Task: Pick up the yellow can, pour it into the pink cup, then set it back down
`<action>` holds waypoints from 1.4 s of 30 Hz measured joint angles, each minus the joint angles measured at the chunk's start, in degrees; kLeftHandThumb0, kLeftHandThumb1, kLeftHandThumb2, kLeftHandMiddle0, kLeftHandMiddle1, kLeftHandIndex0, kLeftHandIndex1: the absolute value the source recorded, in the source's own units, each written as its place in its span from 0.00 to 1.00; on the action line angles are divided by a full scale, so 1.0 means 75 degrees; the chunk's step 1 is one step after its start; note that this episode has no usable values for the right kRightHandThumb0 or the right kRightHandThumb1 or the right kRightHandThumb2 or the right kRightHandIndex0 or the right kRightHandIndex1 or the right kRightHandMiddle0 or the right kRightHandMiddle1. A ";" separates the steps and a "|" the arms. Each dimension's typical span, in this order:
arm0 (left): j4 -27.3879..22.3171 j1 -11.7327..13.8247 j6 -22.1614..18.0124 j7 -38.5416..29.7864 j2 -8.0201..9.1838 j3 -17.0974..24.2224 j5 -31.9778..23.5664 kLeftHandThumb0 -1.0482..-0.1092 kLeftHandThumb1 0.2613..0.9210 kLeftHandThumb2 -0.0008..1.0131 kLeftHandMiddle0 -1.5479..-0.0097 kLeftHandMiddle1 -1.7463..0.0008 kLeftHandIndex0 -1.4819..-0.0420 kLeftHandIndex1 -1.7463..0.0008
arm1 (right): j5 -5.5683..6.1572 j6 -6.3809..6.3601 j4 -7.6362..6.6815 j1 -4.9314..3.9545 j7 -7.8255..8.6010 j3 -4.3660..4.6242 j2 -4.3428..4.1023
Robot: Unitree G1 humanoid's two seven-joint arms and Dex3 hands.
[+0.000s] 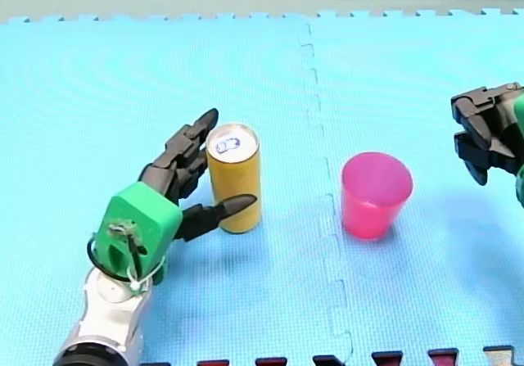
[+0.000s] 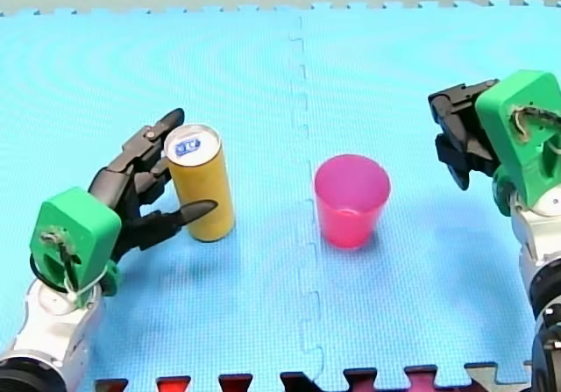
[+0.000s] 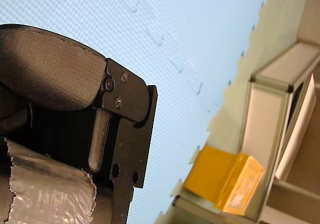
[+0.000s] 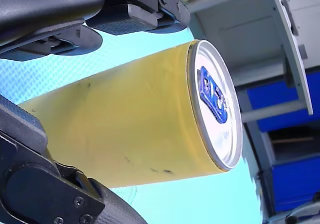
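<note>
The yellow can (image 1: 235, 182) stands upright on the blue foam mat, left of centre. My left hand (image 1: 221, 163) brackets it: the long fingers (image 1: 187, 149) reach along its far left side and the thumb (image 1: 229, 210) crosses its near side. In the second wrist view the can (image 4: 135, 119) lies between those fingers (image 4: 135, 8), with a sliver of mat showing between them and the can. The pink cup (image 1: 375, 194) stands upright to the right of the can, a hand's width away. My right hand (image 1: 479, 137) hovers at the right edge, beyond the cup, holding nothing.
A jigsaw seam (image 1: 315, 96) runs through the mat between can and cup. The mat's toothed front edge (image 1: 327, 359) lies close to me. Beyond the mat's far side stand shelving and a yellow box (image 3: 225, 176).
</note>
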 measured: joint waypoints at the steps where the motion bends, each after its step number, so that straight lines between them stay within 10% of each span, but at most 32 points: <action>1: 0.0000 -0.0013 0.0012 0.0030 0.0021 -0.0009 0.0024 0.28 0.64 0.01 0.77 1.00 0.82 1.00 | -0.0001 0.0000 0.0000 -0.0002 0.0000 0.0000 -0.0002; 42: 0.0407 -0.0542 0.0197 0.0134 -0.0220 -0.0417 0.0455 0.24 0.63 0.00 0.65 0.96 0.73 0.98 | -0.0040 -0.0069 0.0008 0.0003 0.0089 0.0021 -0.0061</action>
